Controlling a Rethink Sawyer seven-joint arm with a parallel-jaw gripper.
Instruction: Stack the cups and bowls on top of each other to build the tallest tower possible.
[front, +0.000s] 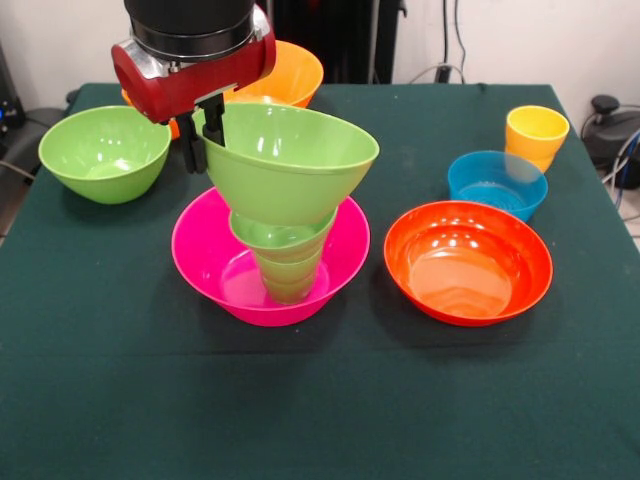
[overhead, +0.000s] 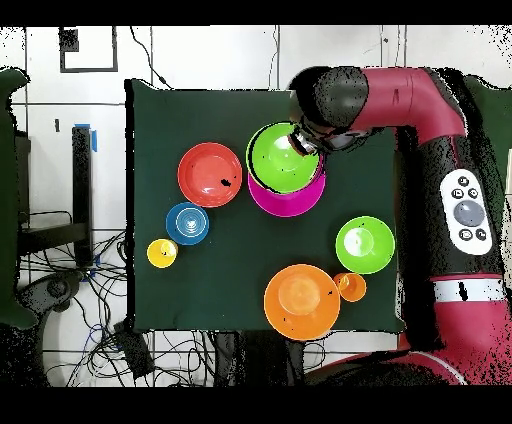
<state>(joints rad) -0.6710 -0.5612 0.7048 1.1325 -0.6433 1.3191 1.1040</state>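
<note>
Placing a large bowl on the tower

The pincer (front: 212, 128) is clamped on the rim of a light green bowl (front: 290, 160), tilted atop green pieces (front: 287, 262) inside the pink bowl (front: 215, 268), mid-table. Next it likely needs levelling before release.

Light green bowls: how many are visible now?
2: one light green bowl stands alone near the table edge; the other tops the tower, tilted, gripper on its rim.

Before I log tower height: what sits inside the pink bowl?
Inside the pink bowl stand nested green pieces, topped by a tilted light green bowl that the tool grips. How many pieces are nested is hidden.
</note>
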